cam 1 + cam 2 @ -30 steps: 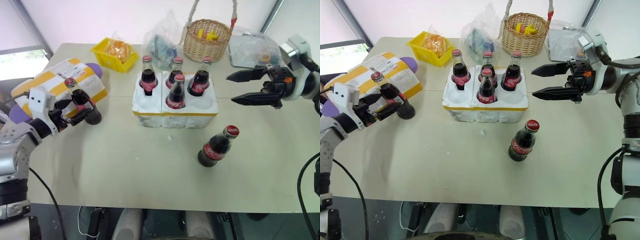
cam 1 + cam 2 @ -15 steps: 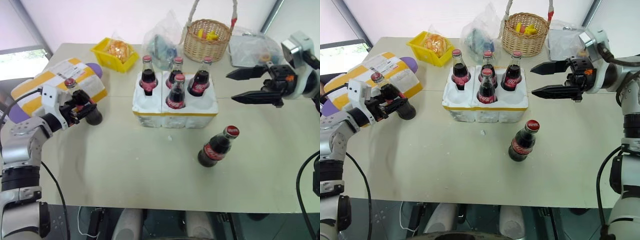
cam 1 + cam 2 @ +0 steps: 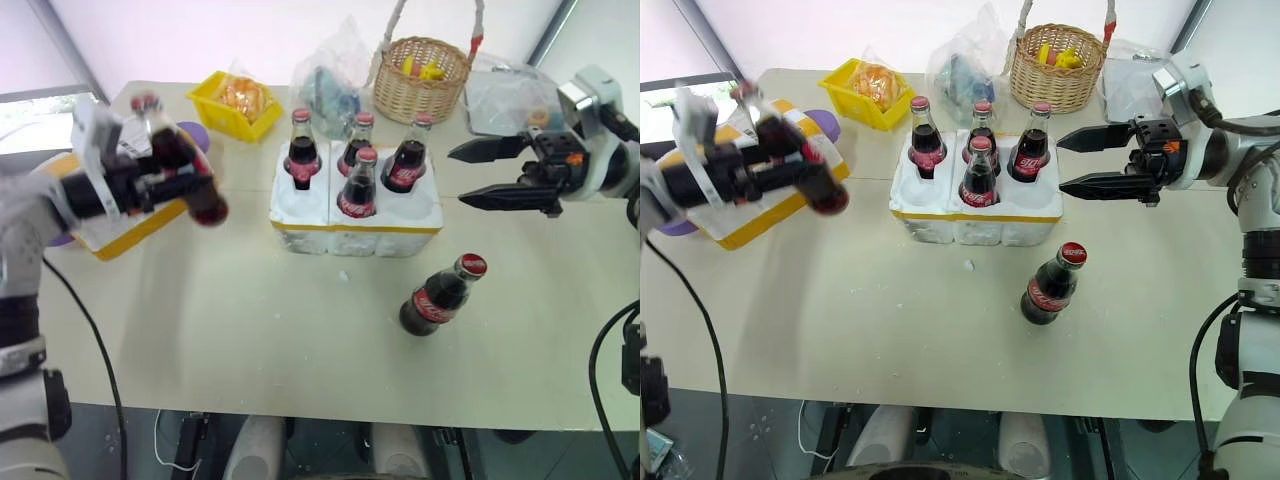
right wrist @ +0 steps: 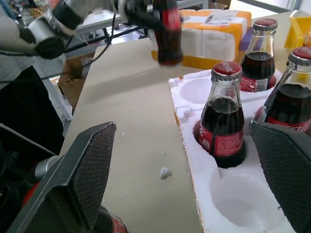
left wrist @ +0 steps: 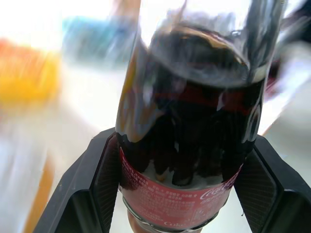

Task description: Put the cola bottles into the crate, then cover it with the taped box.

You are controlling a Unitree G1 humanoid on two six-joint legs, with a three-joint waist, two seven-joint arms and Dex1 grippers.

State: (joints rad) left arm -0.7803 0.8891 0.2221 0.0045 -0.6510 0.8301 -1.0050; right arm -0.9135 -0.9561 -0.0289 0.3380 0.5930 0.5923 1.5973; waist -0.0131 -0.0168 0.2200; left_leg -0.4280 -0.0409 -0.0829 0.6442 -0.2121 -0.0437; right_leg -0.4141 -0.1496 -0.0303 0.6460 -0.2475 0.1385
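The left gripper (image 3: 165, 185) clamps a cola bottle (image 3: 178, 160) at its label, off the table; the bottle's long axis is tilted, cap (image 3: 145, 101) up and away from the crate (image 3: 355, 215). The crate holds four upright bottles (image 3: 356, 185); two wells are vacant. The right gripper (image 3: 478, 175), jaws wide, hangs beside the crate, with one standing bottle (image 3: 438, 297) in front of the crate.

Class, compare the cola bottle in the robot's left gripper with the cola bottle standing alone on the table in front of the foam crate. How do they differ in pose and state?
The bottle in the left gripper is off the table and tilted; the lone bottle stands on the table, untouched. The gripped bottle is left of the crate, over the taped box; the lone one stands before the crate's right part. Both have dark cola, a red cap and a red label, and neither is in a well.
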